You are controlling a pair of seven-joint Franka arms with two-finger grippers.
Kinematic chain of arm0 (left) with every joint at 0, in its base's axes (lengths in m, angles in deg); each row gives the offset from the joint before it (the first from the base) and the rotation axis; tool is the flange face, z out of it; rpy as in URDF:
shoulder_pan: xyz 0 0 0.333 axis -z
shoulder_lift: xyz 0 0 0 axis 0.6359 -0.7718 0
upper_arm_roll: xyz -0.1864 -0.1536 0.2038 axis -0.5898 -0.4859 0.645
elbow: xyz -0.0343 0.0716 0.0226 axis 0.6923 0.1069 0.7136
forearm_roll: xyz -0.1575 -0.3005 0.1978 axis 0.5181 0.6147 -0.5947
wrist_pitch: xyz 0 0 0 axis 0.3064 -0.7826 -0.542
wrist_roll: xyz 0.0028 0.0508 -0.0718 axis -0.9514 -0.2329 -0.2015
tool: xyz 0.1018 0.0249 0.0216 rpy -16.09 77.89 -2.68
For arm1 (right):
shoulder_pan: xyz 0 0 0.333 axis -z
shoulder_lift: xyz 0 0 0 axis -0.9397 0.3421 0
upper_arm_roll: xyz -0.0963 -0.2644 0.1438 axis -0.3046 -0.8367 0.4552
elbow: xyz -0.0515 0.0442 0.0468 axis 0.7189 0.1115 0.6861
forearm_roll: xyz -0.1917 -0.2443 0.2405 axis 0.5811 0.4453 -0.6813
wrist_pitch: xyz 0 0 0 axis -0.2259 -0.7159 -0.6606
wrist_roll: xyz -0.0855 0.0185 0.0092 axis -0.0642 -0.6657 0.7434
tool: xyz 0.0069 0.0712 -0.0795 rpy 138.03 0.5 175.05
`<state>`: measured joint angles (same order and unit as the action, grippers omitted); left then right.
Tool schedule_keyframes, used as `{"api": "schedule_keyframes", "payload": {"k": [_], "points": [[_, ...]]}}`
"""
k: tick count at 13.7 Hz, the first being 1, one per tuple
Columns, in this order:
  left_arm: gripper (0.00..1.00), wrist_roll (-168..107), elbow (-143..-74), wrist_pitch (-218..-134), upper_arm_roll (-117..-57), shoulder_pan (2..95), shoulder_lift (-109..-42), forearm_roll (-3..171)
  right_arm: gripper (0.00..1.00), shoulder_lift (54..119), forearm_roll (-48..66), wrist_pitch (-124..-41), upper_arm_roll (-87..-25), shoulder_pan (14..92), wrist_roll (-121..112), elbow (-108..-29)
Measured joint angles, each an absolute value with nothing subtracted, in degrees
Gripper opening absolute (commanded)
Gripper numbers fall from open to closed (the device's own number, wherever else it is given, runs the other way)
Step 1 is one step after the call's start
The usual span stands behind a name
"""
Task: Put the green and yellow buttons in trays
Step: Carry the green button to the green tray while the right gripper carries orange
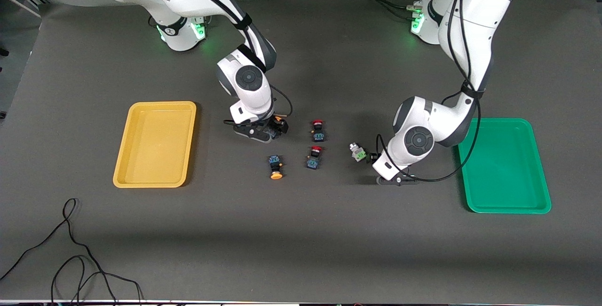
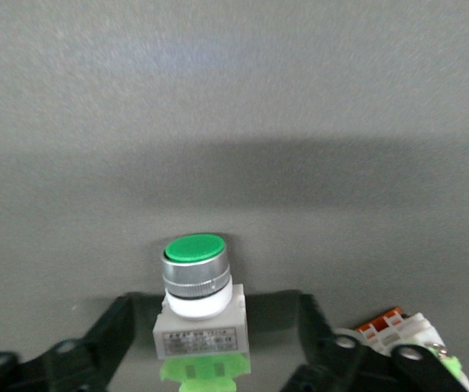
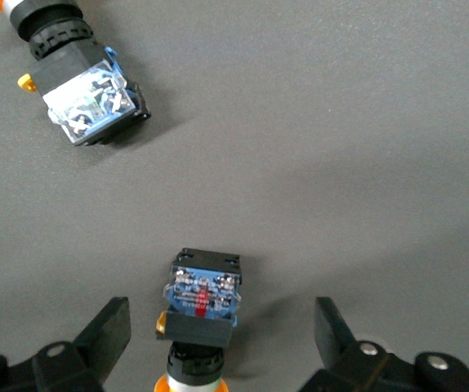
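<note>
Straddling their targets with spread, unclenched jaws, the left gripper [image 2: 210, 347] brackets a green button [image 2: 198, 306] and the right gripper [image 3: 222, 339] a yellow button [image 3: 200, 314], six o'clock in each wrist view; centre, then squeeze squarely.

Dark grey matte table [image 1: 301, 249]

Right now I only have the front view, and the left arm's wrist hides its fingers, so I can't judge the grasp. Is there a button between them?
Observer: Yes. The left wrist view shows a green button between the open fingers of the left gripper, with a gap on each side.
Operator: Is that the one I see beside the wrist?
Observer: No. That second green button lies outside the fingers, next to one of them.
Operator: And the right gripper?
Observer: The right gripper is open around a yellow button and is not touching it.
</note>
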<state>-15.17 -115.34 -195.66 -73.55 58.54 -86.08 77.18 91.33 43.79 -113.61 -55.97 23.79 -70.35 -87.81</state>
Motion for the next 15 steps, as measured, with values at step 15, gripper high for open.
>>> {"api": "schedule_keyframes", "payload": {"k": [15], "points": [[0.00, -18.09, -108.24, -167.16, -71.97, 49.31, -68.28, 77.09, 0.23, 87.36, 43.78, -94.23, -56.63, 24.24, -69.27, -75.91]]}}
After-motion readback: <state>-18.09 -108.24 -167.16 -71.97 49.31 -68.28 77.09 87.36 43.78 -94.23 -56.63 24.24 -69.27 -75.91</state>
